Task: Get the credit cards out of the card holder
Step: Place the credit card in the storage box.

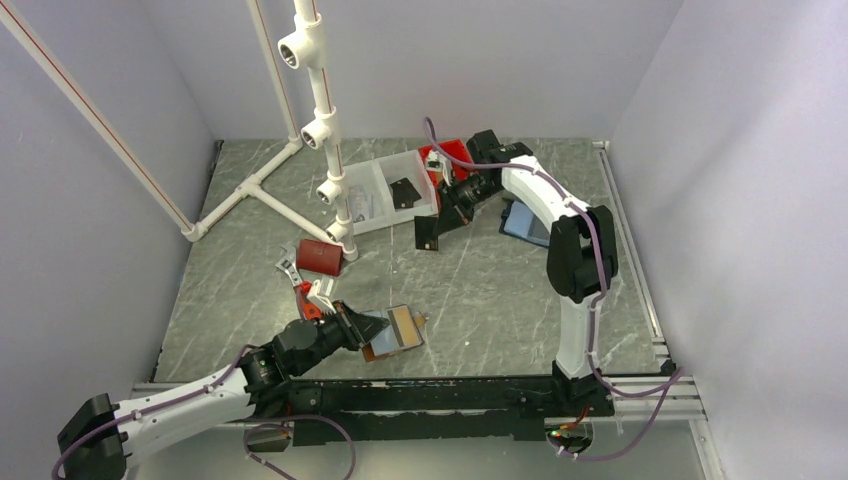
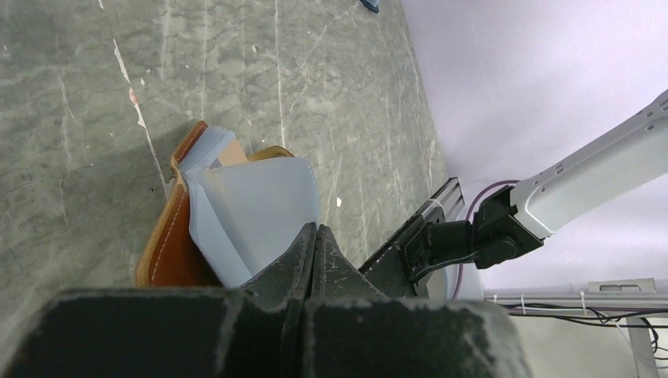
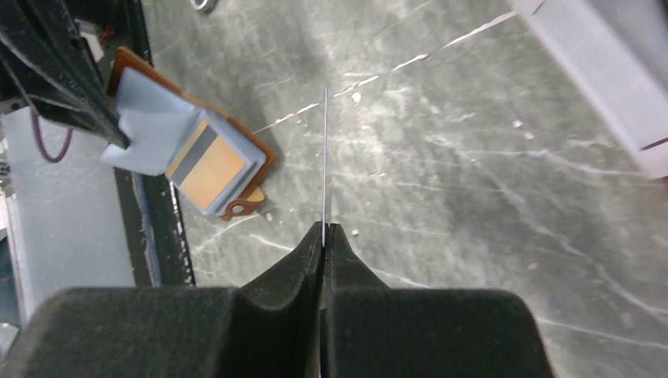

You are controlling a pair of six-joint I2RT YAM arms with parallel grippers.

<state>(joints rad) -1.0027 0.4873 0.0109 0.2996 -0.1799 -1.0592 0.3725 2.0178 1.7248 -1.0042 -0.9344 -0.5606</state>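
The card holder [image 1: 400, 328] lies open on the table [image 1: 480, 290], its pale blue flap pinched by the closed left gripper [image 1: 352, 325]. A black credit card [image 1: 428, 232] is clamped in the right gripper [image 1: 440, 216] beside the clear bin [image 1: 378, 178], in one compartment of which a black piece [image 1: 405, 192] is seen.

I watch from an overhead camera set high behind both arm bases, looking down over the whole table [image 1: 480, 300]. The left wrist camera sits very close on the card holder [image 2: 244, 213]. The right wrist camera looks from farther off, down toward the near rail. All three views share that holder.
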